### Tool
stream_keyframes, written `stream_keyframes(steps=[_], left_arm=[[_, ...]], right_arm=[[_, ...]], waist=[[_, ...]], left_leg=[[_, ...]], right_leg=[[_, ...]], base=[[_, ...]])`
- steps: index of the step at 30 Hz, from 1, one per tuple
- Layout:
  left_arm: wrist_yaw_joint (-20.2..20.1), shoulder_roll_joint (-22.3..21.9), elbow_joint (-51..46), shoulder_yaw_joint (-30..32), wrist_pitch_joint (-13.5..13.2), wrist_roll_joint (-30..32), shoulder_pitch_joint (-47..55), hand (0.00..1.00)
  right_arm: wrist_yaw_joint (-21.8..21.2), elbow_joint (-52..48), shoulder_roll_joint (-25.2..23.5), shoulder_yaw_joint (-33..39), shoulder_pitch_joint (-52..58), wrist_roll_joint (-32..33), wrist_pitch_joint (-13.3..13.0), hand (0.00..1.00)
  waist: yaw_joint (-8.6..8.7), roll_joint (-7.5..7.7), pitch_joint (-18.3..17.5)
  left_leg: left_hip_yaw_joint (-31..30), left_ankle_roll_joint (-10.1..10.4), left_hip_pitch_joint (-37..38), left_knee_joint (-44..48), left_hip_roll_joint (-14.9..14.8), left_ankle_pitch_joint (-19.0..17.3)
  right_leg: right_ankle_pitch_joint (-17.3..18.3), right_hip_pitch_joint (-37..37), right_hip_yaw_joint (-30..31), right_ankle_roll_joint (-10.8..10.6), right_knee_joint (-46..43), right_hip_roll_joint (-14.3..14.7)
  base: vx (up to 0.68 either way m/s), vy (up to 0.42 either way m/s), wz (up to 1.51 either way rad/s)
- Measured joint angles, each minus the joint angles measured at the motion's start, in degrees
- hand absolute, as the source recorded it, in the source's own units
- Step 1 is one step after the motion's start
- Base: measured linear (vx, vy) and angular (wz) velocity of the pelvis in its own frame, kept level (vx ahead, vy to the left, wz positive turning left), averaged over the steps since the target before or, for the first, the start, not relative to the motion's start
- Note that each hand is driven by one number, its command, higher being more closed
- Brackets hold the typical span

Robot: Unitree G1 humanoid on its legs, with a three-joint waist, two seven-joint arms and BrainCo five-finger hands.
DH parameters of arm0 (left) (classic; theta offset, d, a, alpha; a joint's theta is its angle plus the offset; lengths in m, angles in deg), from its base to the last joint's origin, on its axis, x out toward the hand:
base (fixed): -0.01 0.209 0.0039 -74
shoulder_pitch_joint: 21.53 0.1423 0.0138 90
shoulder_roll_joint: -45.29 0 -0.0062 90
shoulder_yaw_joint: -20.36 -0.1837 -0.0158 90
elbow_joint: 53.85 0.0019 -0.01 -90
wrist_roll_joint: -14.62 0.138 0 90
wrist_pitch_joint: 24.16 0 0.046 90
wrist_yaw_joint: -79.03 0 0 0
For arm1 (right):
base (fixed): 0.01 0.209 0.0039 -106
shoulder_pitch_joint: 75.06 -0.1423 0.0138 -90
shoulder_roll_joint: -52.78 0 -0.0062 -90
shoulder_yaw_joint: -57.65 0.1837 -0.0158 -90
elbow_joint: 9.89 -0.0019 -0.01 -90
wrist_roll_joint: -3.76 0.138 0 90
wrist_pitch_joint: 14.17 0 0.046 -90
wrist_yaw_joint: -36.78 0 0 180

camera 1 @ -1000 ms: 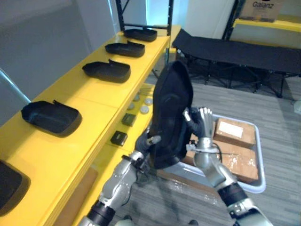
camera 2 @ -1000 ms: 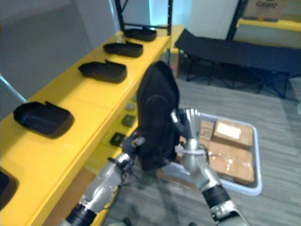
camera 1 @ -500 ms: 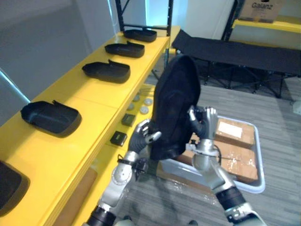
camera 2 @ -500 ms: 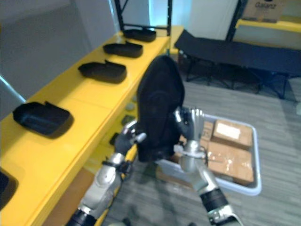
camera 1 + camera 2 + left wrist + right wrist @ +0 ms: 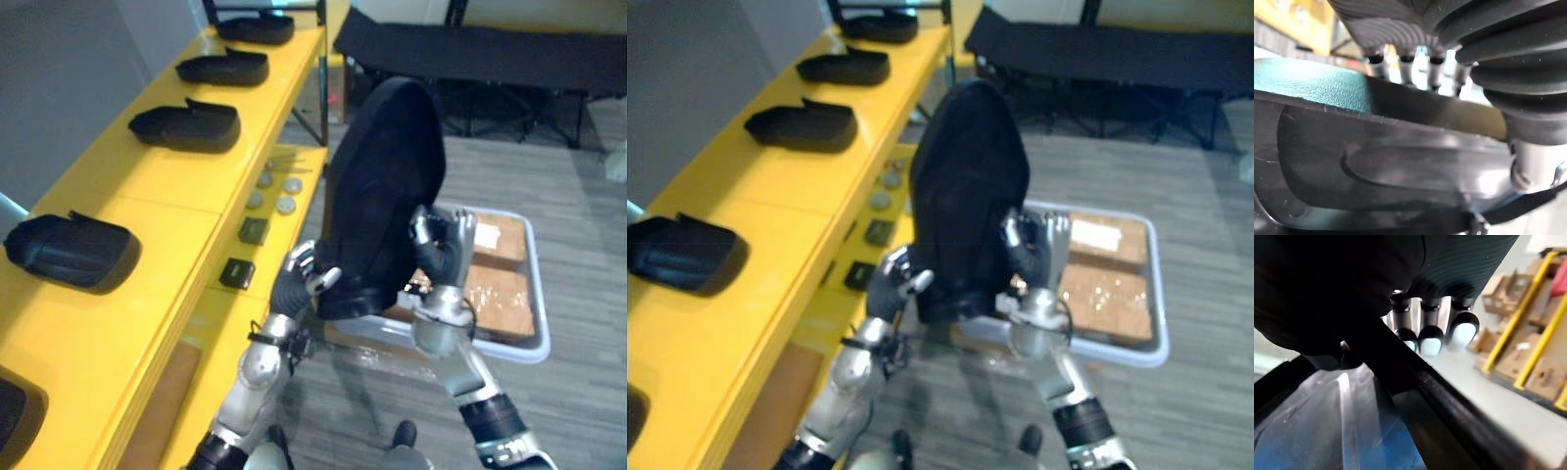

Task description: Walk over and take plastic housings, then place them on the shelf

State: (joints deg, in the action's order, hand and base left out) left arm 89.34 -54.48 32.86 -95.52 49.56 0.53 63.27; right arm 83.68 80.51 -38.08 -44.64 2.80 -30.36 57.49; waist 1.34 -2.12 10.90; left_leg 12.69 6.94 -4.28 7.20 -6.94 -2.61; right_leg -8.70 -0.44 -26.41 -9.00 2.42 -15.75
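I hold a large black plastic housing (image 5: 377,196) upright in front of me, between both hands. My left hand (image 5: 297,281) grips its lower left edge, fingers curled over the rim (image 5: 1405,63) and thumb on the near side of the housing (image 5: 1376,166). On the lower right edge my right hand (image 5: 441,257) is clamped, its fingers (image 5: 1430,340) hooked over the rim of the housing (image 5: 1327,421). To my left runs the yellow shelf (image 5: 147,235), with several more black housings on it, such as the nearest (image 5: 69,253) and another (image 5: 186,125).
Small dark blocks (image 5: 236,272) and round discs (image 5: 274,191) lie on the lower yellow ledge by the held housing. A pale tray (image 5: 537,345) with cardboard boxes (image 5: 500,294) sits on the floor to the right. Further back stands a black folding cot (image 5: 470,49).
The camera has dipped, so the shelf looks shifted. My left hand is still at the lower left edge of the housing, and the housing leans slightly more to the right.
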Motion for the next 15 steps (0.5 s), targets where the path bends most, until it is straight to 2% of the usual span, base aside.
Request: stream_keyframes(steps=[6,9,10,15], left_arm=[[1.9,0.1,-0.1,-0.3,-1.1,3.4,-1.5,1.0],[2.5,0.1,0.1,-0.7,-1.1,3.9,-1.5,1.0],[2.6,0.2,0.1,-1.2,-1.1,3.9,-1.5,0.0],[2.0,0.3,1.2,-4.0,0.0,3.2,-1.4,0.0]], right_arm=[[-2.0,-2.3,0.3,0.5,-0.4,2.0,-0.1,1.0],[-2.9,-2.4,0.3,0.5,-0.4,3.1,-0.1,1.0],[-3.3,-2.4,0.3,0.5,-0.4,3.1,-0.1,1.0],[-4.6,-3.9,0.3,-0.3,-1.1,4.1,-0.5,1.0]], waist=[[0.13,-0.41,2.5],[0.16,-0.41,2.5],[0.16,-0.42,2.5],[0.26,-0.44,2.6]], left_leg=[[-0.6,0.0,0.3,-0.7,0.5,0.0],[-0.8,-0.1,0.3,-0.7,0.5,0.0],[-0.9,-0.1,0.3,-0.7,0.5,0.0],[-0.9,-0.1,0.5,-0.7,0.6,0.0]], right_leg=[[-0.1,0.2,-0.1,-0.1,0.0,-0.3],[-0.1,0.2,-0.1,-0.1,0.0,-0.3],[-0.1,0.2,-0.1,-0.1,0.0,-0.3],[-0.1,0.4,0.0,-0.1,0.0,-0.3]], base=[[-0.02,0.011,0.02],[-0.01,0.004,0.01],[0.0,0.0,0.0],[-0.03,0.003,-0.01]])
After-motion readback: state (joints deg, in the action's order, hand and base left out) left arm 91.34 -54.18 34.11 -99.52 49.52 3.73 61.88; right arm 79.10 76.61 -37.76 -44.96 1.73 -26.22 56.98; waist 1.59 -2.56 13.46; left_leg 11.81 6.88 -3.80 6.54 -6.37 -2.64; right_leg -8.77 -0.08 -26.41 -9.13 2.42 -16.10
